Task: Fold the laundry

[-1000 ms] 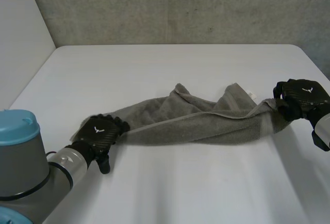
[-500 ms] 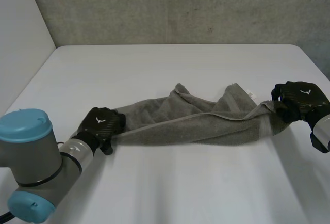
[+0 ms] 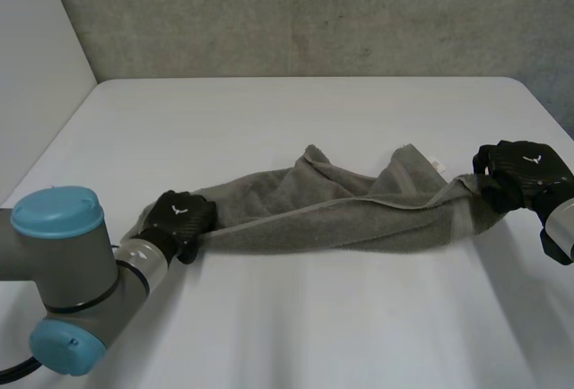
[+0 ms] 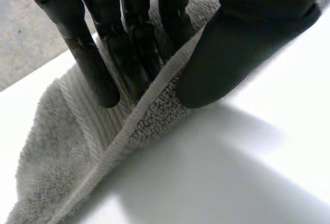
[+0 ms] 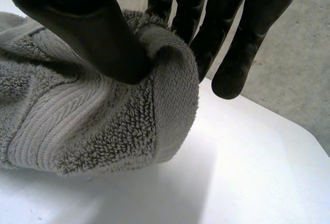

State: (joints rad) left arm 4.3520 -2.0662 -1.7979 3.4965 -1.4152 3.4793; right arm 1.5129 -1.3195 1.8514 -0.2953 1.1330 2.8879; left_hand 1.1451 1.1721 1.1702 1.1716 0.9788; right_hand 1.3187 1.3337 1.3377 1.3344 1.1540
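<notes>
Locate the towel (image 3: 341,214) on the worktop (image 3: 296,120). In the head view it lies as a long, bunched grey band across the middle, running from 8 o'clock to 3 o'clock. Two folds rise from its far edge toward 12 o'clock. A small white tag (image 3: 437,163) shows on the fold nearer the 3 o'clock end.

Check the left hand (image 3: 179,217). It sits at the 8 o'clock end of the towel, back upward, with its arm (image 3: 54,263) leading off toward 7 o'clock. In the left wrist view you see the fingers (image 4: 103,53) on one side of the hem and the thumb (image 4: 232,43) on the other. The hem is pinched between them, so this hand is grasping the towel at its end.

Check the right hand (image 3: 520,174). It sits at the 3 o'clock end, near the worktop's edge. In the right wrist view the thumb (image 5: 87,33) presses into a rolled hem and the fingers (image 5: 242,33) curl behind it. This hand is grasping the towel at that corner.

Between the hands the towel's middle rests on the worktop, with one hem running along its length.
</notes>
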